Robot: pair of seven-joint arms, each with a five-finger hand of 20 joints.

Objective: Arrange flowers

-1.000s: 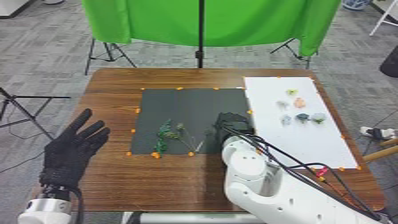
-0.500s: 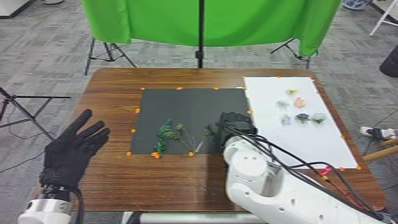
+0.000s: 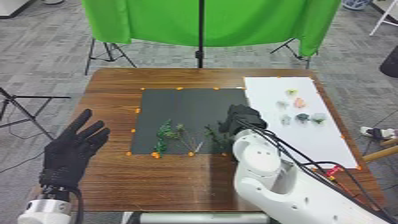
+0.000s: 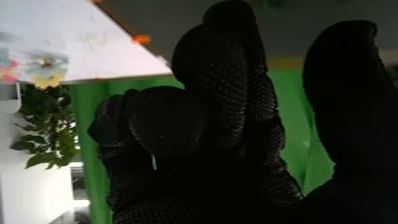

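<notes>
On the left side of the table, my left hand [image 3: 69, 152] is held with its fingers straight and spread. My right hand [image 3: 240, 119] is over the right edge of the dark sheet [image 3: 188, 102]. A leafy green stem [image 3: 163, 136] lies on the sheet's lower left, beside a thin branching stem [image 3: 185, 137]. Another green stem [image 3: 216, 137] lies just left of my right hand. Small pale, orange and bluish flowers [image 3: 299, 102] rest on the white sheet [image 3: 266, 90]. In the right wrist view, my right hand [image 4: 231, 75] has its thumb apart from relaxed fingers.
Orange tape pieces [image 3: 155, 155] hold the sheets' edges on the brown table [image 3: 111, 115]. A green cloth [image 3: 213, 22] hangs on a stand behind the table. My right forearm crosses the table's lower right, with black cables along it.
My right hand has moved right and slightly away from me, uncovering more of the green stem on the dark sheet. The left hand has kept still.
</notes>
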